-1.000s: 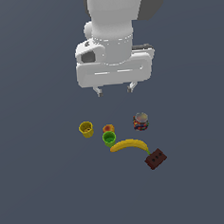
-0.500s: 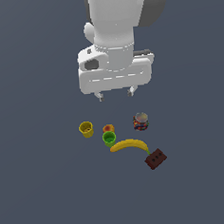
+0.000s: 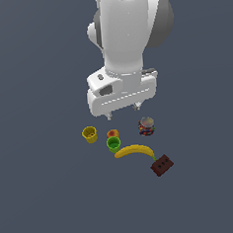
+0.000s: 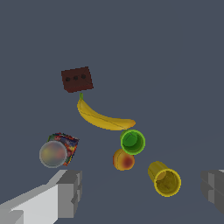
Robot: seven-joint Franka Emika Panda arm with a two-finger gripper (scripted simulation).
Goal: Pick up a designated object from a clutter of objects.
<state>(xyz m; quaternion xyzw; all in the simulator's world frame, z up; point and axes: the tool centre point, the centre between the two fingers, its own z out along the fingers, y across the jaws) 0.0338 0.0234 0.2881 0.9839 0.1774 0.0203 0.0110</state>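
The long curved yellow banana point(image 3: 134, 150) point(image 4: 103, 117) lies flat on the dark floor, its greenish stem end toward the dark red-brown block point(image 3: 162, 165) point(image 4: 77, 79). Around it stands the clutter: a green cup point(image 3: 113, 144) point(image 4: 132, 141), an orange-red peach-like fruit point(image 3: 112, 134) point(image 4: 124, 160), a yellow cup point(image 3: 89, 134) point(image 4: 164, 178) and a multicoloured can with a silver lid point(image 3: 146, 127) point(image 4: 58, 150). My gripper point(image 3: 123, 112) point(image 4: 142, 192) hangs open above the far side of the clutter, with nothing between its fingers point(image 4: 70, 192).
The floor is a plain dark grey surface all round the small group of items. The white arm and its hand body point(image 3: 121, 91) rise above the far side of the group in the exterior view.
The arm has come down toward the clutter, so the hand sits lower over the items than before. None of the objects has moved.
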